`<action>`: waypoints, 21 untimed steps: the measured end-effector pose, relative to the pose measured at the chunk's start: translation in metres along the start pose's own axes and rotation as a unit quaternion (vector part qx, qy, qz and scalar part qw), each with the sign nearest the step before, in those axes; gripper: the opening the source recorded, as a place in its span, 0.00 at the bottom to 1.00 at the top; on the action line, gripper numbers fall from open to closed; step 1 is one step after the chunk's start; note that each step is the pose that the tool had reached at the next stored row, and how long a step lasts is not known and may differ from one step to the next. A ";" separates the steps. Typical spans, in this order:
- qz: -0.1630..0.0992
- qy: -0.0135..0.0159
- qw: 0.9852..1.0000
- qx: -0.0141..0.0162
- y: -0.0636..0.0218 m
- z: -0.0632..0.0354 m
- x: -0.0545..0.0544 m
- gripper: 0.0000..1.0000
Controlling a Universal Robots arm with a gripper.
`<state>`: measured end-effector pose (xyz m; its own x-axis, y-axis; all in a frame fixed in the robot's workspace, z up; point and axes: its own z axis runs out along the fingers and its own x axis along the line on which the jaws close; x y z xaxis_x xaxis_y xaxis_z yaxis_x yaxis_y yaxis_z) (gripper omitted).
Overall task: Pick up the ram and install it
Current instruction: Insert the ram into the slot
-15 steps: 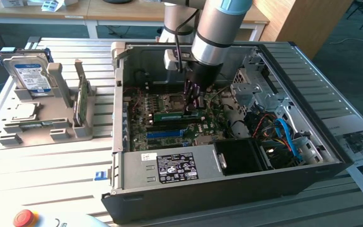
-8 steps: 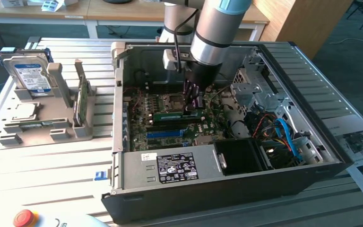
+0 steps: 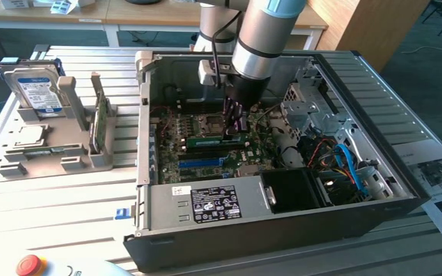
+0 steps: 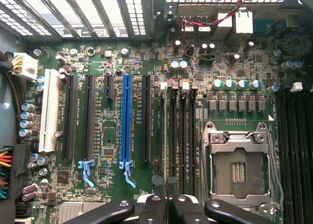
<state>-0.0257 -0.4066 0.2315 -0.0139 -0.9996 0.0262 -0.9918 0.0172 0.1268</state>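
The arm's gripper (image 3: 233, 133) hung inside the open grey metal computer case (image 3: 145, 144). Its fingers pinched the ram (image 3: 205, 140), a long thin green circuit-board stick, just above the black memory slots (image 4: 183, 136). A tilted or offset stick could jam on a slot wall.

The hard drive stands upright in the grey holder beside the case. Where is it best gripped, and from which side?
Probably grip the hard drive by its free upper part, jaws across its two broad faces, coming from above. Its lower end sits in the grey holder, and it is thin that way.
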 end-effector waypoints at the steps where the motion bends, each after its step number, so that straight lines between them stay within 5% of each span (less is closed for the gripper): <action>1: 0.000 0.000 1.000 0.000 0.0000 0.0000 0.000 0.12; 21: 0.000 0.000 1.000 0.000 -0.0014 0.0010 0.001 0.12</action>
<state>-0.0245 -0.4076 0.2304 -0.0139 -0.9996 0.0263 -0.9918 0.0172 0.1268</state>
